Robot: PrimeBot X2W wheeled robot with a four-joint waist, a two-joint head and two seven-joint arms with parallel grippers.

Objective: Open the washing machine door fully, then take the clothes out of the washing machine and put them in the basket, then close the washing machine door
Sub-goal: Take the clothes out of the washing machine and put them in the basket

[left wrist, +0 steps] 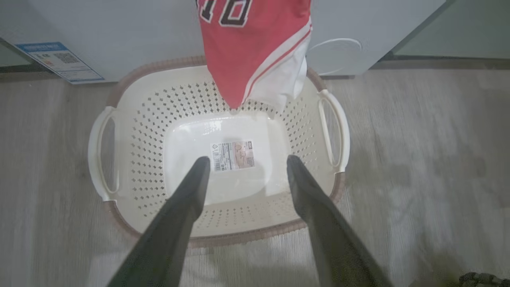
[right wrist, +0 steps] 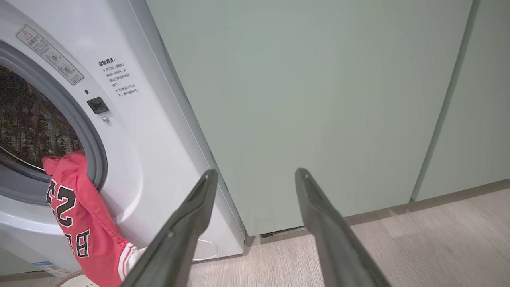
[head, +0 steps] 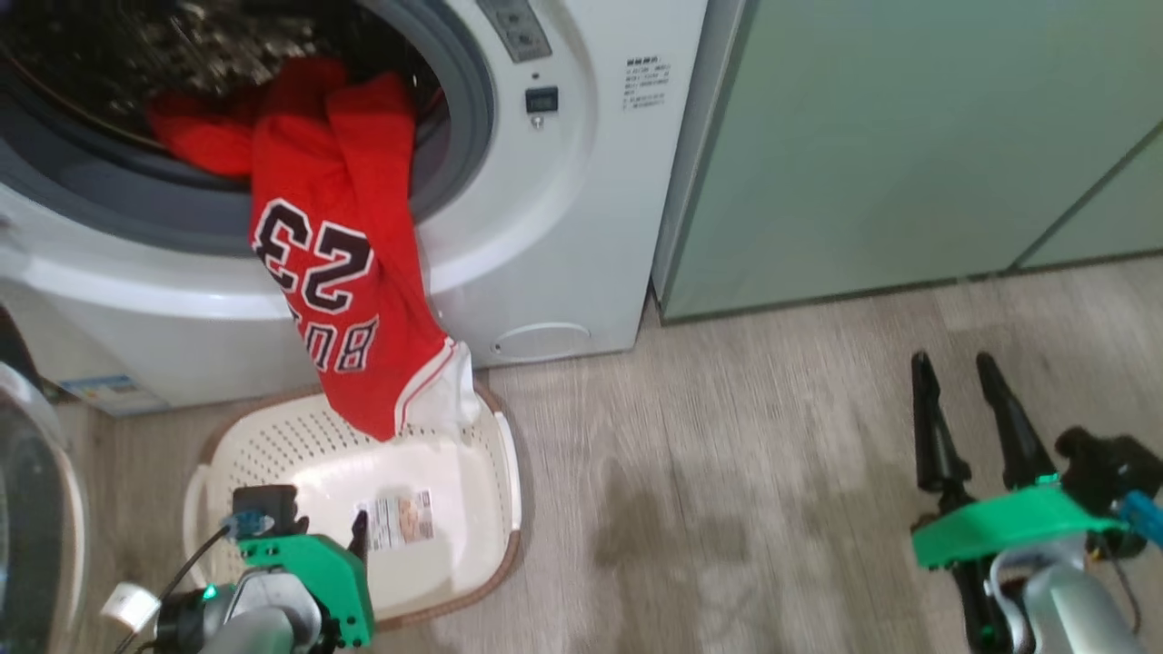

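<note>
Basket (left wrist: 135,159) directly below and ahead of the left gripper (left wrist: 248,158). A label sticker (left wrist: 233,155) lies on its floor between the fingertips. Clothes (head: 336,272): red jersey hangs out of the washing machine (head: 563,227) drum over the grey gasket. Its white-trimmed hem dangles at the basket's far wall, beyond the left fingertips; can't tell if it touches. More red fabric is bunched inside the drum, above. Washing machine door (head: 27,509) swung open, to the left of the left gripper.

Left arm low, gripper pointed down into the basket, fingers spread wide, gripping nothing. Right gripper (head: 954,359) well off to the right over bare floor (head: 727,454), fingers aimed toward the green cabinets (head: 909,136), spread wide, nothing between them. The machine is to its left.
</note>
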